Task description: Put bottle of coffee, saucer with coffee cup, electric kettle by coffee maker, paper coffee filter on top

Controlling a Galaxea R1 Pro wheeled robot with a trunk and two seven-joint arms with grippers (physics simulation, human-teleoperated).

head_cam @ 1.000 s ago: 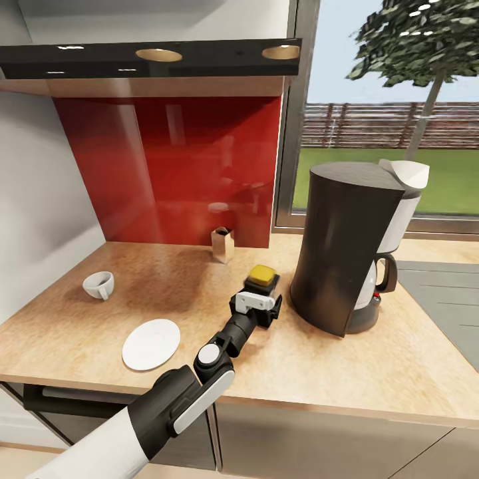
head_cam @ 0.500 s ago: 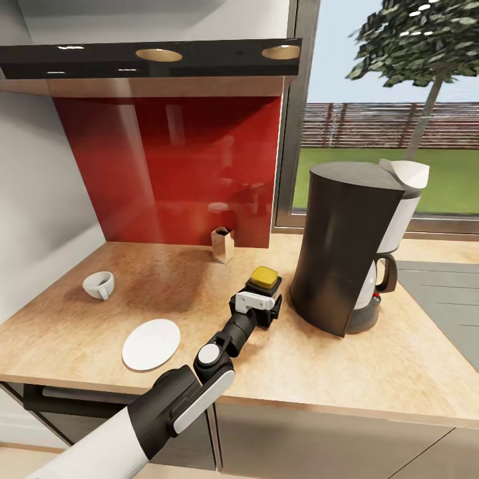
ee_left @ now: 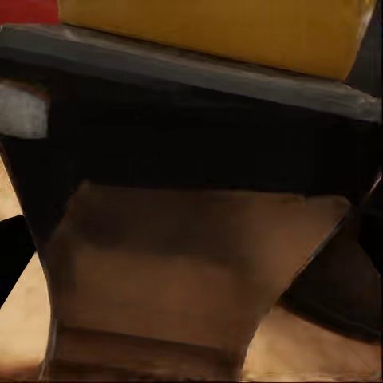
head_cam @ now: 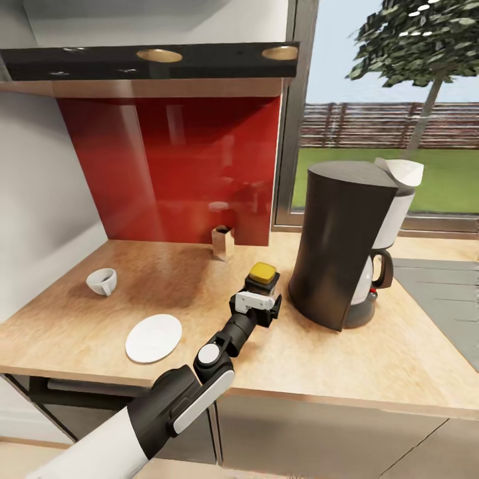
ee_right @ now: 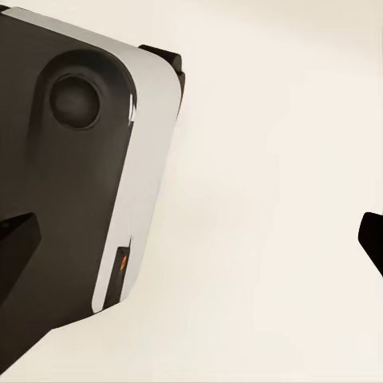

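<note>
While the left gripper (head_cam: 261,301) is open around the bottle of coffee (head_cam: 262,278) on the kitchen countertop (head_cam: 372,359), the coffee maker (head_cam: 346,243) stands just beside it. Off its other side, the saucer (head_cam: 154,338) lies bare, and farther off the coffee cup (head_cam: 102,281) waits. Backing away comes next; the kettle seems undone.

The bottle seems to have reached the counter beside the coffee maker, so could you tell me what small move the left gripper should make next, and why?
Probably draw the open left gripper back. The bottle stands upright on the countertop close beside the coffee maker, with the gripper at its body, so that step looks done. The saucer and the cup lie apart and need handling next.
</note>
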